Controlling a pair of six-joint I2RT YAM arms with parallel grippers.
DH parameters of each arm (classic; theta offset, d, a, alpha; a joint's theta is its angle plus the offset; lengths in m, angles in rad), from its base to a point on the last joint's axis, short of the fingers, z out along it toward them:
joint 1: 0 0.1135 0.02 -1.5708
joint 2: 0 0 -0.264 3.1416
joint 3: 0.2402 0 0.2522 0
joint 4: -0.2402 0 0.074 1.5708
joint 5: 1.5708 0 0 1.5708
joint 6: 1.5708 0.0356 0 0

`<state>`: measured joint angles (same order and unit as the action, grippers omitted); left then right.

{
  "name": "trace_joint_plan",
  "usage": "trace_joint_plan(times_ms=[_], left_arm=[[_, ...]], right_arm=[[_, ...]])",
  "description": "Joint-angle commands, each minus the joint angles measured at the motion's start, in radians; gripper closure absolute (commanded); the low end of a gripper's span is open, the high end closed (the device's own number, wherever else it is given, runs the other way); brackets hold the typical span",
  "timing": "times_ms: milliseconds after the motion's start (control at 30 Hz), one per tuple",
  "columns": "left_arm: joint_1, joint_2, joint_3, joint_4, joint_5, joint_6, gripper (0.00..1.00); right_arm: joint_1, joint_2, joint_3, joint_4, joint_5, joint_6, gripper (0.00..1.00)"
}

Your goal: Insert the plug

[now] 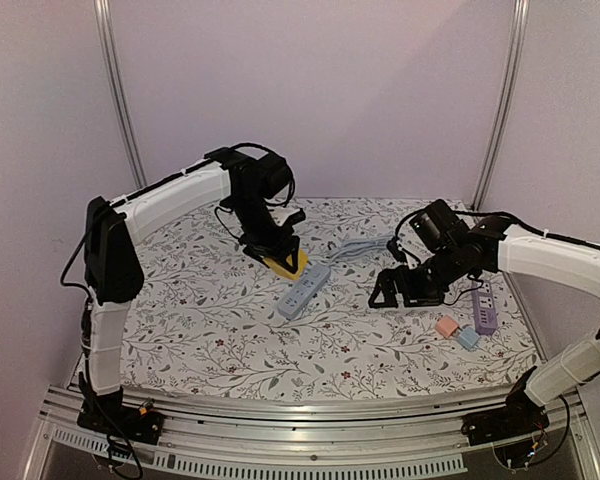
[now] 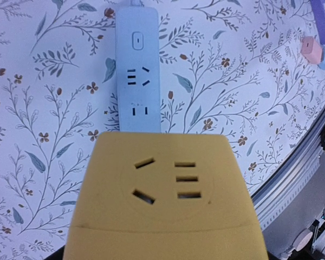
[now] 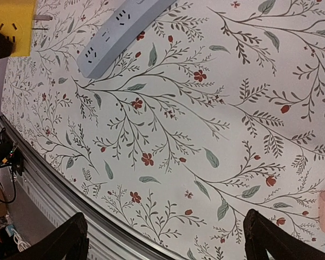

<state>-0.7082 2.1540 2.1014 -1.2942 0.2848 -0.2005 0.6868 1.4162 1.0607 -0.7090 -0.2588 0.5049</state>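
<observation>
My left gripper is shut on a yellow plug block, whose face with its slots fills the lower half of the left wrist view and hides the fingers. The block hangs well above the cloth, to the left of a pale blue power strip lying diagonally on the floral cloth. In the left wrist view the strip runs away from the block, showing its switch and two socket groups. My right gripper stands open over bare cloth to the right of the strip, with nothing between its fingers.
A purple power strip lies at the right, with a pink cube and a light blue cube beside it. The strip's grey cable runs toward the back. The table's metal rail borders the cloth's near edge.
</observation>
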Motion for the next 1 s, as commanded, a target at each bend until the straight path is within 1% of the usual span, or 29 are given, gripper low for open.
trace_joint_plan(times_ms=[0, 200, 467, 833, 967], left_arm=[[-0.025, 0.060, 0.041, -0.065, -0.132, 0.020, 1.00], [-0.043, 0.105, 0.069, -0.092, -0.223, -0.001, 1.00], [-0.058, 0.131, 0.066, -0.095, -0.204, 0.022, 1.00], [-0.098, 0.157, 0.054, -0.095, -0.225, 0.028, 1.00], [-0.114, 0.161, 0.040, -0.111, -0.257, 0.024, 1.00]], right_arm=[[-0.003, -0.032, -0.010, -0.026, 0.030, 0.003, 0.01], [-0.004, -0.047, -0.023, -0.028, 0.035, 0.020, 0.01], [-0.004, -0.049, -0.038, -0.011, 0.036, 0.038, 0.01], [-0.002, -0.037, -0.033, -0.006, 0.039, 0.055, 0.01], [-0.004, -0.040, -0.034, -0.007, 0.039, 0.063, 0.01]])
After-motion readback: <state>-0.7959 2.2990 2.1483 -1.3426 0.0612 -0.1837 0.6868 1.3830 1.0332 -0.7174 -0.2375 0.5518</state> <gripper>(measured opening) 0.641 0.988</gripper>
